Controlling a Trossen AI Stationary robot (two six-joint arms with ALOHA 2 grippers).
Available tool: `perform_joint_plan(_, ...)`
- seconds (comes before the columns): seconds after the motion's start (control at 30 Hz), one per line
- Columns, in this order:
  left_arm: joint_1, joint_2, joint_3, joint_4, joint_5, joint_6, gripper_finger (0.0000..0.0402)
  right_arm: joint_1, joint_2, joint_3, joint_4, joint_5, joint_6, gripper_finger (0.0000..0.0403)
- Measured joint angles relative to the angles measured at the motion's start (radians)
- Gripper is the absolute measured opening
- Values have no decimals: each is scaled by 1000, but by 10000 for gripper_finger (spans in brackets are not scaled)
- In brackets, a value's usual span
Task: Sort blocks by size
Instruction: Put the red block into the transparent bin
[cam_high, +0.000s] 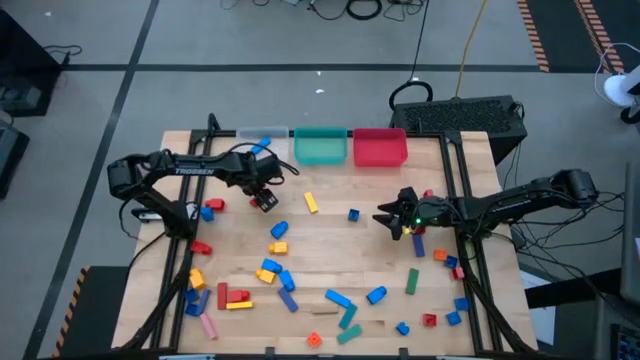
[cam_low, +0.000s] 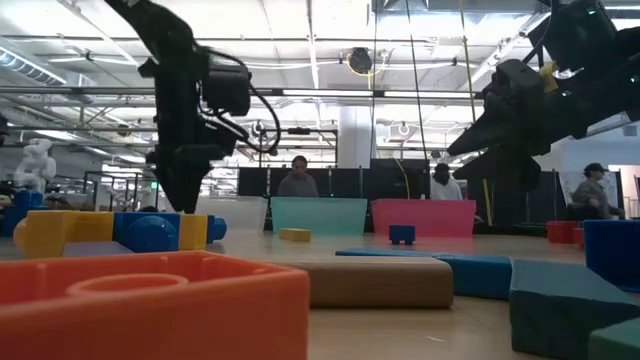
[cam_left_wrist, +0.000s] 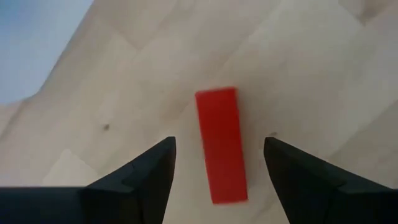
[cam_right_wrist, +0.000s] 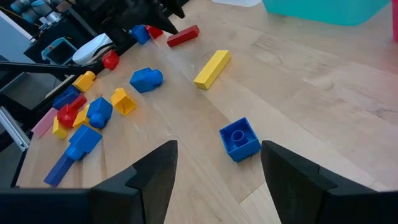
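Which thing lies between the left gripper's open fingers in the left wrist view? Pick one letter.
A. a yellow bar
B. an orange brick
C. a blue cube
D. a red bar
D: the left wrist view shows a red bar flat on the wooden table, between the spread fingers of the left gripper and touching neither.

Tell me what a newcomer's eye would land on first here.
Bright toy blocks litter the wooden table, thickest toward the left front corner. The left gripper hangs open directly above a red bar near the clear bin; the teal bin and red bin line the far edge.
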Motion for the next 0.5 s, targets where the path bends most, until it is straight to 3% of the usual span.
perform_joint_plan(0.37, 32, 0, -98, 145, 79, -1, 246, 0, 0, 0, 0, 5, 4, 219)
perform_joint_plan(0.5, 33, 0, -120, 163, 83, -6, 226, 0, 0, 0, 0, 5, 4, 219)
